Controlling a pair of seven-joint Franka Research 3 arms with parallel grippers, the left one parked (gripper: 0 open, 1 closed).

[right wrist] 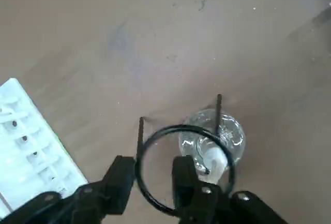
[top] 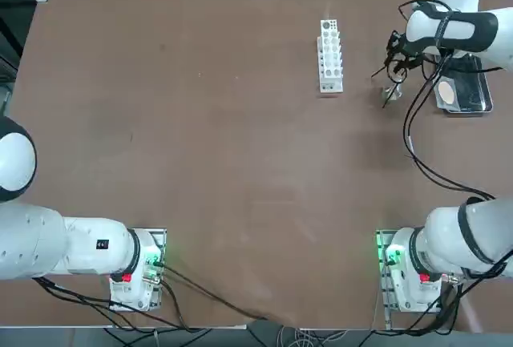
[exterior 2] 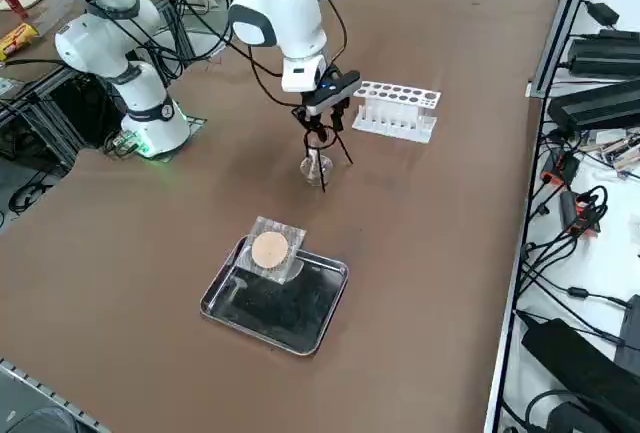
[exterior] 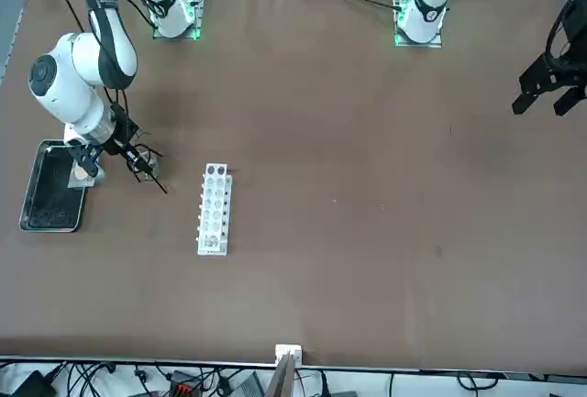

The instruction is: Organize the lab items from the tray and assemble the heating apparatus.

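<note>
Currently, right tool (right wrist: pixel 153 163) fingers apart at the wire tripod (right wrist: pixel 181 128). Tripod is toward the desk's (top: pixel 240 163) far right corner, by the glass burner (right wrist: pixel 235 136): ring up, legs pointing down to the desk, long axis roughly upright.

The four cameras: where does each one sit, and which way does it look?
Top view: overhead, looking down at the table; both arms show.
Front view: across the table, facing the robot; the working right arm shows at picture left.
Right side view: raised at the robot's right, looking diagonally down; the right arm shows.
Right wrist view: on that arm, looking at its own open fingers; the right gripper is at the wire ring, near the glass burner.
Front and right side views share the rack and tray.
</note>
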